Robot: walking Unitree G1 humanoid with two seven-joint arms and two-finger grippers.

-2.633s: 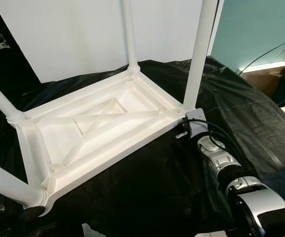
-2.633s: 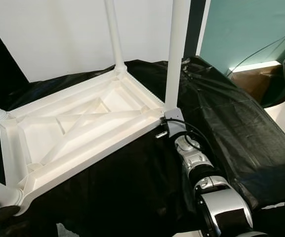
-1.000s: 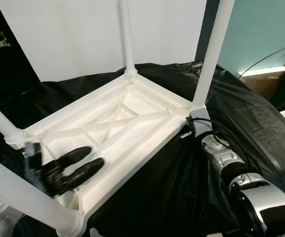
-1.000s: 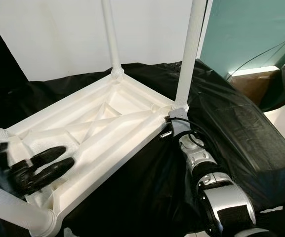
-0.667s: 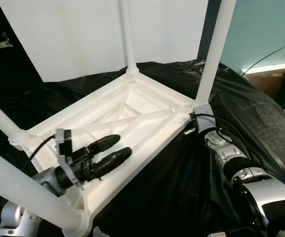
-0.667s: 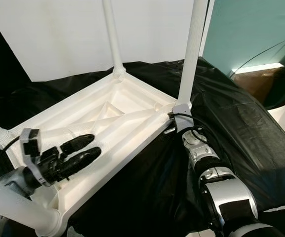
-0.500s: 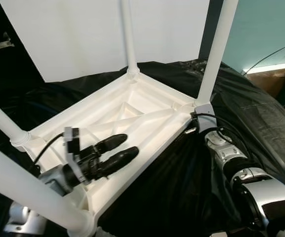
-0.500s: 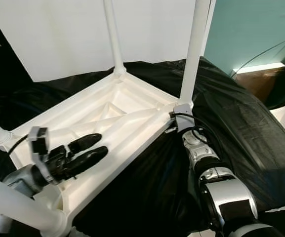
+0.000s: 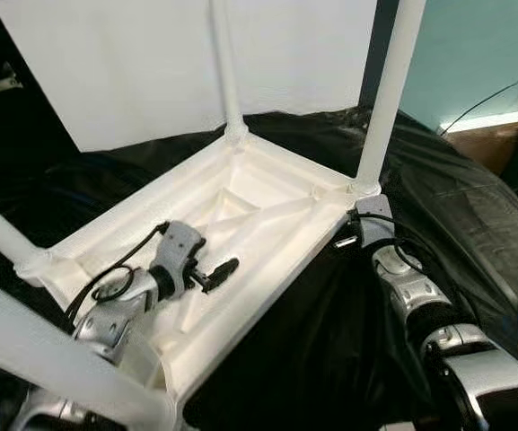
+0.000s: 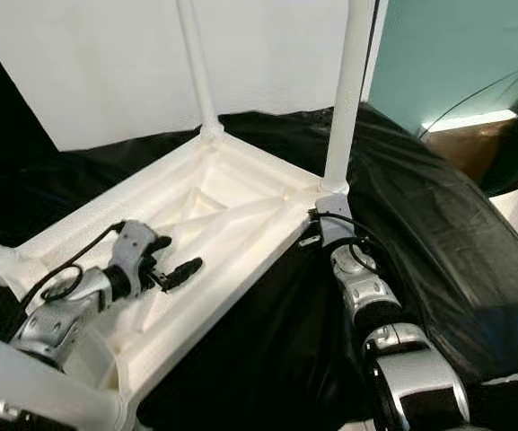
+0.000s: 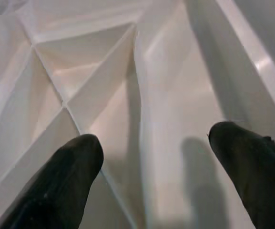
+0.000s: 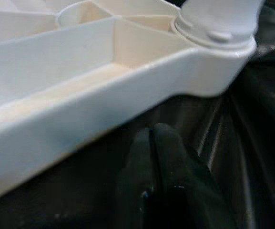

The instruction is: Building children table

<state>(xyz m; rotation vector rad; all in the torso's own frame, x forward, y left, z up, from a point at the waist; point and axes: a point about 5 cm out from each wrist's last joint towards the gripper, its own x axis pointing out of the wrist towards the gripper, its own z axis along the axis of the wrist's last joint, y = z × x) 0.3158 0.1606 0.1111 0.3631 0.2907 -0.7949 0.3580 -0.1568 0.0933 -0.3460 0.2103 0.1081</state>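
At nine o'clock your left gripper (image 9: 215, 272) reaches inside the upturned children's table (image 9: 267, 184), fingers apart over the underside ribs (image 11: 66, 102), probably to steady it. At three o'clock your right gripper (image 12: 161, 157), fingers together, lies under the frame corner beside the near right leg (image 9: 386, 99), on the black sheet (image 9: 456, 206).

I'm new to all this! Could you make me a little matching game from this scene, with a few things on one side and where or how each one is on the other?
Things:
1. left gripper
2. right gripper
3. upside-down table
4. black sheet

States:
A. lies under the table
B. jaws open, inside the ribbed underside
C. legs pointing up
D. jaws shut, low by a table corner

Pairs: 1-B, 2-D, 3-C, 4-A
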